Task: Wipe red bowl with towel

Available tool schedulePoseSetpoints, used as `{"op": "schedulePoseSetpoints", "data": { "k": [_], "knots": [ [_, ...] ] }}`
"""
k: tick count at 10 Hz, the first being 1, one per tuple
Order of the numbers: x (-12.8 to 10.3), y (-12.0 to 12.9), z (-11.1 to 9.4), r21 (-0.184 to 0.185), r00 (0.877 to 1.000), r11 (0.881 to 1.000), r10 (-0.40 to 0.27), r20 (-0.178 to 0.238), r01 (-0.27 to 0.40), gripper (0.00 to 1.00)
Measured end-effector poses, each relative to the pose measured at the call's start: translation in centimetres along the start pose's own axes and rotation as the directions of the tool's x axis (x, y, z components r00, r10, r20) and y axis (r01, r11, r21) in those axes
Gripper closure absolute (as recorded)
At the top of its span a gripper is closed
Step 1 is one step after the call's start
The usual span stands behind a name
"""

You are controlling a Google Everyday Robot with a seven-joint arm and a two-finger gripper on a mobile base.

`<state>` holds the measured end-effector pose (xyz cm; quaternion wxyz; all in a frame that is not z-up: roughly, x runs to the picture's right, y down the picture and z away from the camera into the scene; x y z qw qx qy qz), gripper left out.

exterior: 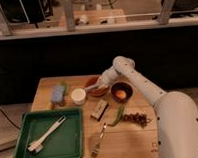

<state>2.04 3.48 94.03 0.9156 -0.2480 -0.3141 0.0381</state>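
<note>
Gripper [94,85] down over red bowl [96,89], at its upper-left rim, w/ something pale at the tip, prob. the towel [91,86]; can't tell for sure, nor how the tip is set. White arm [143,90] reaching in from lower right, bent at elbow near back edge of wooden table [130,139].

Red bowl sits center-back on table, just right of white cup [78,96], just left of dark bowl [121,92] w/ orange item inside. Bowl interior mostly hidden by gripper.

Elsewhere on table:
- Blue-green sponge-like item [57,93] at left, near back-left corner, apart from cup.
- Green tray [70,140] front left, holding white brush [45,137] lying diagonal, bristle end twd front-left corner.
- Small tan block [98,110] in middle, just in front of red bowl.
- Green pepper [117,115] lying diagonal, right of block.
- Bunch of dark grapes [136,118] right of pepper, close to robot body.
- Fork [98,139] near front edge, just right of tray, handle twd pepper.

Behind table: dark wall, metal rail across top.
</note>
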Motion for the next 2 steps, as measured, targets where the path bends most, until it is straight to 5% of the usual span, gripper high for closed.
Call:
{"op": "schedulePoseSetpoints", "data": {
  "k": [2],
  "knots": [
    [0.62,-0.60,-0.51,0.025,1.000,1.000,0.007,-0.004,-0.007,1.00]
  ]
}}
